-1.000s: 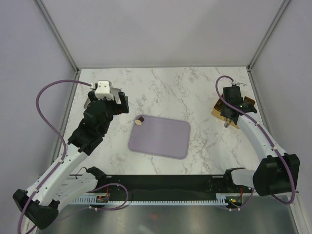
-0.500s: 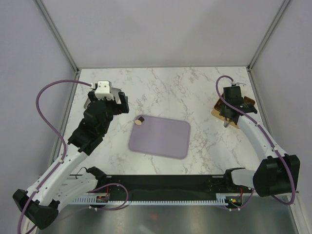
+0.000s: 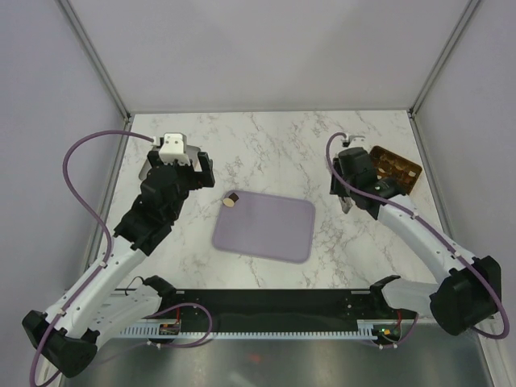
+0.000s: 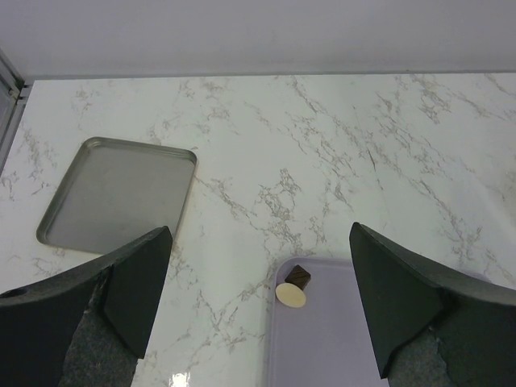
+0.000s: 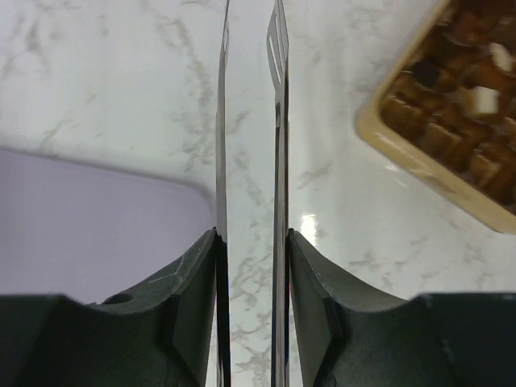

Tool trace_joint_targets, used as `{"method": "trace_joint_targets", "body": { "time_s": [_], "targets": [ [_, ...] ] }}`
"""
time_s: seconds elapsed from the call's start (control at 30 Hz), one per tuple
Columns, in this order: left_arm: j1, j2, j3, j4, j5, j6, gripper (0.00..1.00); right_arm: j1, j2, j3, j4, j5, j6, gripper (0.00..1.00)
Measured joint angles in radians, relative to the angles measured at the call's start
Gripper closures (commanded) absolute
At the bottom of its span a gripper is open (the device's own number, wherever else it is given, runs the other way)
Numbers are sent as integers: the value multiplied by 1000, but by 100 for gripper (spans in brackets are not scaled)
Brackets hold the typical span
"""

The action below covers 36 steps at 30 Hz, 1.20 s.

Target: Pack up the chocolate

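Observation:
Two pieces of chocolate, a dark brown cube (image 4: 297, 276) and a cream-white disc (image 4: 291, 294), lie touching at the far left corner of the lilac tray (image 3: 266, 227); the pair also shows in the top view (image 3: 231, 199). My left gripper (image 3: 184, 165) hangs open and empty above the table, left of the pieces; its fingers (image 4: 129, 286) frame them. My right gripper (image 3: 351, 189) is shut on the metal tongs (image 5: 276, 145), between the lilac tray (image 5: 89, 218) and the gold box (image 5: 403, 153), which holds several brown and cream pieces.
A bare silver metal tray (image 4: 121, 193) lies at the far left under my left arm. The gold box (image 3: 397, 167) stands at the far right near the enclosure wall. Grey walls and frame posts close in the marble table.
My right arm has swung left with the tongs, away from over the gold box to the marble beside the lilac tray's right edge. The left arm has hardly moved.

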Motion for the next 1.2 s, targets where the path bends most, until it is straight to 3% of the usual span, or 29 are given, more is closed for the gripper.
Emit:
{"method": "trace_joint_targets", "body": {
  "time_s": [0.3,0.67,1.2],
  "targets": [
    [0,25,0,-1,18,0,0,311,55,-37,156,-50,2,54],
    [0,13,0,-1,14,0,0,578,187,-36,335,-30,-50,53],
    [0,13,0,-1,14,0,0,690,309,-35,417,-38,-74,51]
  ]
}}
